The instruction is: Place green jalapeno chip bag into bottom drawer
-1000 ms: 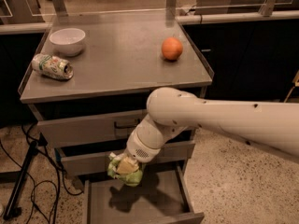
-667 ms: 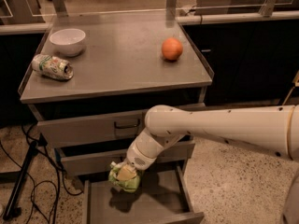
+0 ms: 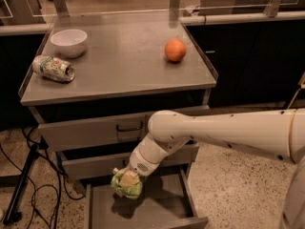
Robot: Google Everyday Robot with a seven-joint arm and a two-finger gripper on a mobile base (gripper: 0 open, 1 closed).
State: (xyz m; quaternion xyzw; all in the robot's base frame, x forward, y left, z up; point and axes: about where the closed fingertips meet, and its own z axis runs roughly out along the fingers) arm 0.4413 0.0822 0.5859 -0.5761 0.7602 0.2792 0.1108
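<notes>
One camera, high and close, looks down on the cabinet [image 3: 86, 133] front; arm [image 3: 228, 132] enters at 3 o'clock, gripper [image 3: 127, 180] at 7 o'clock.

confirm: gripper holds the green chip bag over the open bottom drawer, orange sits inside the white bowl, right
No: the camera view shows the round orange fruit on the grey cabinet top, apart from the white bowl. The gripper holds the crumpled green chip bag over the open grey bottom drawer.
</notes>
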